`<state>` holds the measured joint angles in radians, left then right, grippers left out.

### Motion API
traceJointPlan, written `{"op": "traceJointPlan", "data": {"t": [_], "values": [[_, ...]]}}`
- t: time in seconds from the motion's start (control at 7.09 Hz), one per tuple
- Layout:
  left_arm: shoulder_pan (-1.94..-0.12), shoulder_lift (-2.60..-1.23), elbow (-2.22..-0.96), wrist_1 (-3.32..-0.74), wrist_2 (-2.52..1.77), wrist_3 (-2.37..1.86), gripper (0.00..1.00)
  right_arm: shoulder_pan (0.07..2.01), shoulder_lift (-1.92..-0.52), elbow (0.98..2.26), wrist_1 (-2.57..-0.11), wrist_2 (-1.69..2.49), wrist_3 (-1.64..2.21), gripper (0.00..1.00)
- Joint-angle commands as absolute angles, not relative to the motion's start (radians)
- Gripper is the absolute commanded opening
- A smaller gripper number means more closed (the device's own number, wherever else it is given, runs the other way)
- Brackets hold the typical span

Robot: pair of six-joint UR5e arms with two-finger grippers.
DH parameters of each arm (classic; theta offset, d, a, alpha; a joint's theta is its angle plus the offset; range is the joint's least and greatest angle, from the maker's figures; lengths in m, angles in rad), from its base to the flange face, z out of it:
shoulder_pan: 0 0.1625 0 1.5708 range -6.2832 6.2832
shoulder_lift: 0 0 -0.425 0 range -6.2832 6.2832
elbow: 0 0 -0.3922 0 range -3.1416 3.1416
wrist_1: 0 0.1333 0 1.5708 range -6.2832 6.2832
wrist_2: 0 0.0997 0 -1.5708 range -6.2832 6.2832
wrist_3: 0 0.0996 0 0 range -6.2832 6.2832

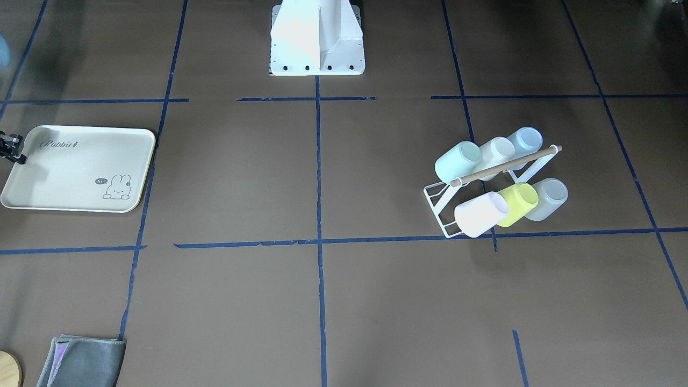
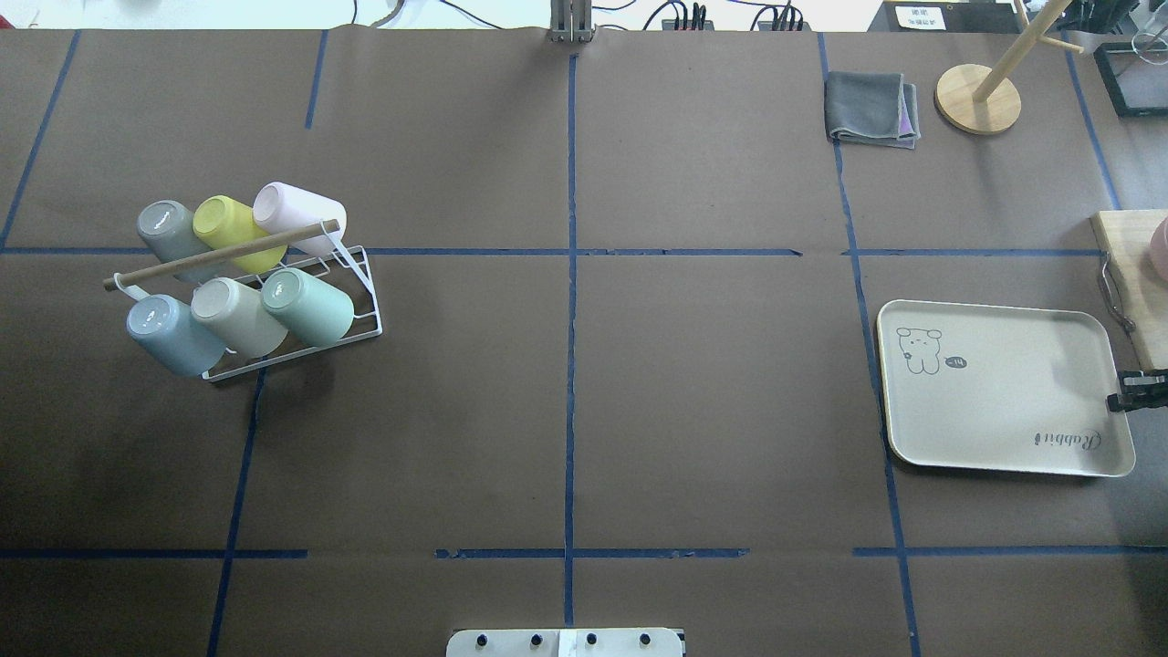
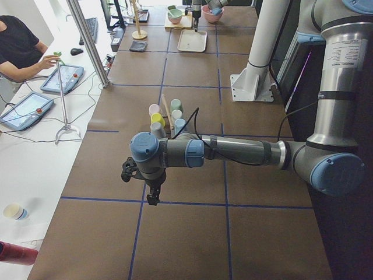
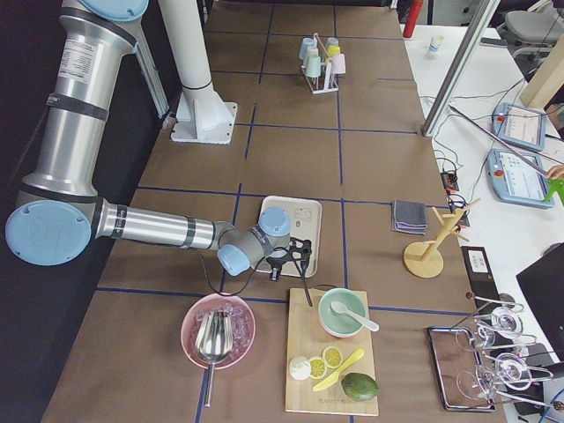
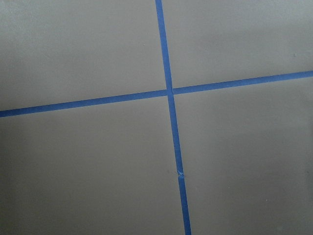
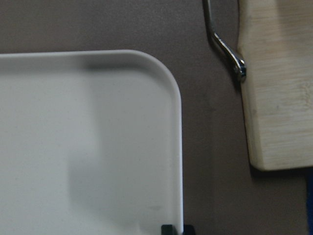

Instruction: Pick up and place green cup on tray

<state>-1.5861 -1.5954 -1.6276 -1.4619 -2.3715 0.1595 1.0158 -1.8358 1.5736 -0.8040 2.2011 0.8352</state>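
Note:
The pale mint-green cup (image 2: 310,306) lies tilted on a white wire rack (image 2: 370,315) at the table's left, at the rack's near right end; it also shows in the front view (image 1: 458,161). The cream tray (image 2: 1004,401) with the "Rabbit" script lies flat and empty at the table's right (image 1: 70,161). My right gripper (image 2: 1115,391) hangs over the tray's right edge, far from the cup, and its fingers look apart and empty. The right wrist view shows the tray's corner (image 6: 98,137). My left gripper (image 3: 148,189) hovers over bare table left of the rack; it is wide open.
The rack also holds a yellow-green cup (image 2: 228,228), a pale blue cup (image 2: 169,333), and pink, cream and grey ones. A folded grey cloth (image 2: 871,109) and a wooden stand (image 2: 976,96) are at the far right. A cutting board (image 2: 1136,274) lies beside the tray.

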Motion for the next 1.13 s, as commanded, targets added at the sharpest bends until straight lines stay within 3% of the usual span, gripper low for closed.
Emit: {"op": "traceJointPlan", "data": {"t": [0.0, 0.28, 0.71, 0.99], "values": [[-1.586, -1.595, -1.628, -1.462, -2.372, 0.16, 1.0, 1.017, -1.836, 1.571, -0.799, 2.203, 0.833, 0.0], [-1.586, -1.595, -1.629, -1.462, -2.372, 0.16, 1.0, 1.023, -1.847, 1.588, -0.679, 2.216, 0.838, 0.0], [-1.586, -1.595, -1.631, -1.462, -2.372, 0.16, 1.0, 1.107, -1.839, 1.728, -0.657, 2.308, 0.926, 0.0], [-1.586, -1.595, -1.631, -1.462, -2.372, 0.16, 1.0, 1.109, -1.752, 1.782, -0.66, 2.329, 1.07, 0.0]]}}
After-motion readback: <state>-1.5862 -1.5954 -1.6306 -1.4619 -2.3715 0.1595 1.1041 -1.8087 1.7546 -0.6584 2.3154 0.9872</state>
